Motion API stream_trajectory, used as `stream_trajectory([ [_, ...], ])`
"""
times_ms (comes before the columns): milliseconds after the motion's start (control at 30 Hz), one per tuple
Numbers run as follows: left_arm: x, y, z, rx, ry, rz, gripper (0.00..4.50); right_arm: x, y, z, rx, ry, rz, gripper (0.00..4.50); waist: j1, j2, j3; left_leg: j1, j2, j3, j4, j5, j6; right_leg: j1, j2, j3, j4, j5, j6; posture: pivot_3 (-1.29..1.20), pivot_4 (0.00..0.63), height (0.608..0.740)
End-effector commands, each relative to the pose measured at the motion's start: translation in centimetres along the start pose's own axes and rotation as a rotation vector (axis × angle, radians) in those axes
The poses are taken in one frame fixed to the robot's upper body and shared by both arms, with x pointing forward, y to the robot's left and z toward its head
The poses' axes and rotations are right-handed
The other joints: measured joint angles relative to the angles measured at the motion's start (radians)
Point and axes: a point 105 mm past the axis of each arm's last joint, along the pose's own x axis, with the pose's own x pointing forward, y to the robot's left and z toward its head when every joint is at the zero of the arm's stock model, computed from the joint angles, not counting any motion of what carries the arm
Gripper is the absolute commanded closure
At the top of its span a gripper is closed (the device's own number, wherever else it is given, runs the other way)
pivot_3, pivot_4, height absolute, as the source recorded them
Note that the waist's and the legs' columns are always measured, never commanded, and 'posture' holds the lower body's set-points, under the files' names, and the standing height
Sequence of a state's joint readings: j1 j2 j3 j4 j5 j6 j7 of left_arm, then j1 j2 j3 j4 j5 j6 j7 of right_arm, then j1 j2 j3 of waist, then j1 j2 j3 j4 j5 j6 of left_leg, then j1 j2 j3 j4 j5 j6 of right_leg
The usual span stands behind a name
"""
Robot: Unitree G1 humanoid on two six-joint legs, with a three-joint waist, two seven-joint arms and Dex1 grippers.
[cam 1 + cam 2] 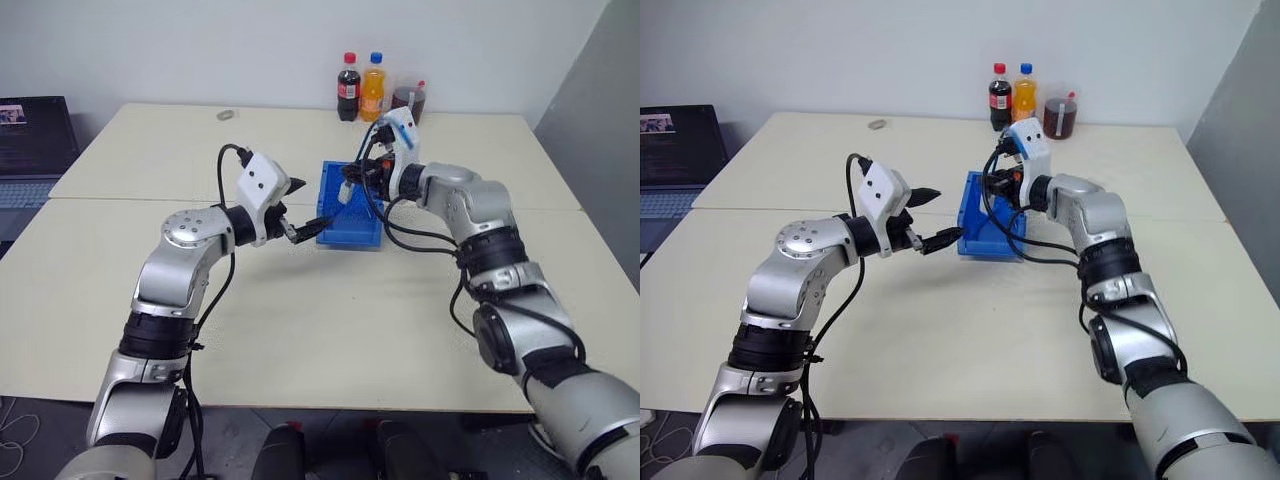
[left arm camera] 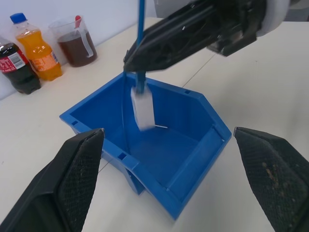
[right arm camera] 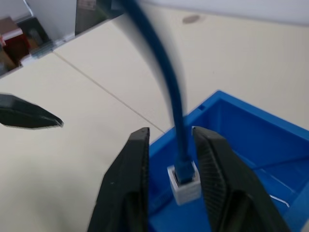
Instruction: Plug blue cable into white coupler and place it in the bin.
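Note:
The blue bin (image 1: 350, 236) stands mid-table with its lowered lip toward me. My right gripper (image 3: 170, 133) hovers over the bin's far side, its fingers a little apart. The blue cable (image 3: 164, 63) runs down between them without filling the gap. The white coupler (image 2: 143, 110) is plugged onto the cable's lower end and hangs inside the bin, above its floor. My left gripper (image 1: 305, 208) is wide open with nothing in it, just left of the bin's front corner and pointing at it.
A cola bottle (image 1: 348, 88), an orange bottle (image 1: 373, 87) and a jug of dark drink (image 1: 408, 100) stand at the table's far edge. A laptop (image 1: 35, 140) sits off to the left. Black arm cables (image 1: 415, 240) loop beside the bin's right wall.

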State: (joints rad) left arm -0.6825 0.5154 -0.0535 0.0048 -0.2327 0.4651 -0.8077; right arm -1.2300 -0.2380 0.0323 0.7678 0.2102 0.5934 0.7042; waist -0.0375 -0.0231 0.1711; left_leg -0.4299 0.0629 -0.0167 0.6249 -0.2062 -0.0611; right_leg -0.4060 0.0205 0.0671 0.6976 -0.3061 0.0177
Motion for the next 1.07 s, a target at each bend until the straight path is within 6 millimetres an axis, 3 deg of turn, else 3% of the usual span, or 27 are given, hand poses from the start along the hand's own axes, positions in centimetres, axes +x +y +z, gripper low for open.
stream_trajectory([
  [33,-0.1,0.2,1.1,0.025,-0.030,0.012,0.00,-1.5,-0.8,1.5,-0.086,0.029,0.036,2.07,0.005,0.000,0.000,-0.002,0.000,0.000,0.000,0.000,0.000,-0.001,0.000,0.000,0.000,0.000,0.000,0.00,0.150,0.740],
  [67,-0.2,0.2,1.0,0.025,-0.027,0.014,0.00,-1.9,-1.0,1.5,-0.107,0.050,0.048,1.96,0.006,0.000,0.001,-0.003,0.000,0.001,0.000,0.000,0.000,-0.001,-0.001,0.000,0.000,0.000,0.000,0.00,0.150,0.740],
  [233,-0.3,0.2,0.7,0.023,-0.019,0.017,0.00,-4.6,-2.4,-0.1,-0.233,0.202,0.095,0.52,0.006,0.000,0.001,-0.003,-0.001,0.003,0.000,0.000,0.000,-0.001,-0.003,0.000,-0.001,0.000,0.000,0.00,0.150,0.740],
  [333,-0.7,0.5,0.3,0.024,-0.003,0.027,0.00,-6.3,-3.2,-0.4,-0.266,0.237,0.107,0.03,0.006,0.000,0.002,-0.003,-0.001,0.003,0.001,0.000,0.000,-0.001,-0.003,0.000,-0.001,0.000,0.000,0.00,0.150,0.740],
  [467,-2.5,2.2,-0.8,0.013,0.036,0.104,0.00,-9.1,-3.5,0.3,-0.300,0.155,0.097,0.03,0.005,0.000,0.002,-0.003,-0.001,0.003,0.001,0.000,0.000,-0.001,-0.002,0.000,0.000,0.000,0.000,0.00,0.150,0.740],
  [600,-5.7,4.6,-2.4,-0.037,0.088,0.278,0.00,-12.3,-0.3,-2.9,-0.341,0.086,0.178,0.03,0.007,0.000,0.002,-0.003,0.000,0.001,0.001,0.000,0.000,0.000,-0.002,-0.002,-0.001,0.000,0.000,0.00,0.150,0.740],
  [700,-7.9,5.6,-3.5,-0.040,0.119,0.382,0.00,-13.6,1.9,-4.4,-0.300,-0.008,0.153,0.03,0.004,0.000,0.002,-0.003,0.000,0.001,0.001,0.000,0.000,0.000,-0.003,-0.002,0.000,0.000,0.000,0.00,0.150,0.740],
  [833,-10.5,5.7,-5.1,-0.087,0.131,0.436,0.00,-14.4,2.6,-5.8,-0.262,-0.125,0.003,0.03,0.002,0.000,0.002,-0.002,0.000,0.001,0.003,0.000,0.000,0.001,-0.003,-0.001,0.001,0.000,0.001,0.00,0.150,0.740],
  [1067,-10.8,5.2,-5.5,-0.130,0.105,0.423,0.00,-14.2,3.0,-7.8,-0.236,-0.129,-0.076,0.03,0.009,-0.002,0.003,-0.002,-0.001,0.000,0.005,0.002,0.000,0.002,-0.002,-0.002,0.001,0.000,0.010,0.00,0.150,0.740],
])
